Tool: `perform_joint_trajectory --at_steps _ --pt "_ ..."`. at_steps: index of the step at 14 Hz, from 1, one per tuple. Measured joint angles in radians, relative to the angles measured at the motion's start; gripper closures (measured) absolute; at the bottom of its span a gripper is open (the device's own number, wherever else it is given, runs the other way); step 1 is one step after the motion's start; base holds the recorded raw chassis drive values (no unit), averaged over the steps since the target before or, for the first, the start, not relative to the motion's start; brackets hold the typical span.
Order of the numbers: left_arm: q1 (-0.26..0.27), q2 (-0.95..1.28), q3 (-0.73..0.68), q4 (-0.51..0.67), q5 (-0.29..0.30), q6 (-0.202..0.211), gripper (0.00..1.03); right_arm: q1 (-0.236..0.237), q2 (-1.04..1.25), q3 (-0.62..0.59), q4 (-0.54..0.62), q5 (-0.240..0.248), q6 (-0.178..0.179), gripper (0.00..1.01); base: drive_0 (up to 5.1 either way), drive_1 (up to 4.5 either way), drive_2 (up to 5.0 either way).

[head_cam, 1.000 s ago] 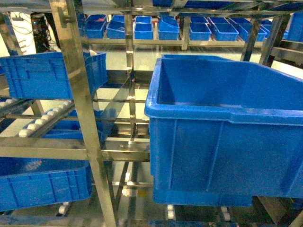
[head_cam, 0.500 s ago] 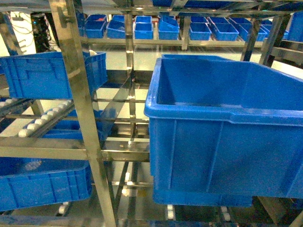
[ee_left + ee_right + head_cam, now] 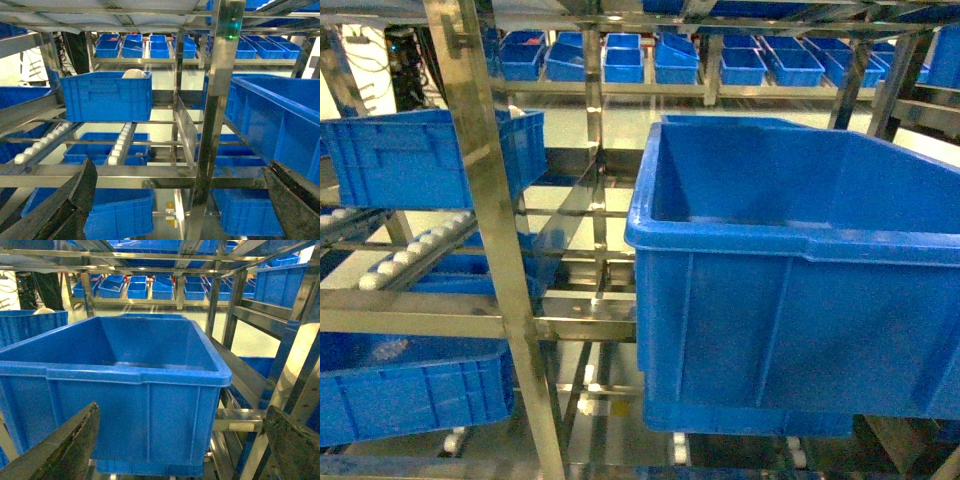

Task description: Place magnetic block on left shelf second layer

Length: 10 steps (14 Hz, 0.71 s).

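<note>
The magnetic block shows in no view. The left shelf (image 3: 480,170) is a steel rack with perforated uprights and sloping tracks of white rollers (image 3: 415,250); the left wrist view shows the left shelf (image 3: 220,100) too. My left gripper (image 3: 182,200) is open and empty, its dark fingers (image 3: 75,200) wide apart in front of a horizontal rail. Also open and empty, my right gripper (image 3: 180,447) faces the front wall of a large blue bin (image 3: 125,390). Neither gripper appears in the head view.
A large blue bin (image 3: 790,280) fills the right of the head view. On the left shelf, a smaller blue bin (image 3: 430,155) sits on an upper layer and another (image 3: 410,385) lower down. Something white (image 3: 134,73) lies in the upper one. Rows of blue bins (image 3: 650,60) line a far rack.
</note>
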Motion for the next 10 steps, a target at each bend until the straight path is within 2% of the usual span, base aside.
perform_joint_trajectory --at_steps 10 --pt "0.000 0.000 0.000 0.000 0.000 0.000 0.05 0.000 0.000 0.000 0.000 0.000 0.000 0.03 0.0 0.00 0.0"
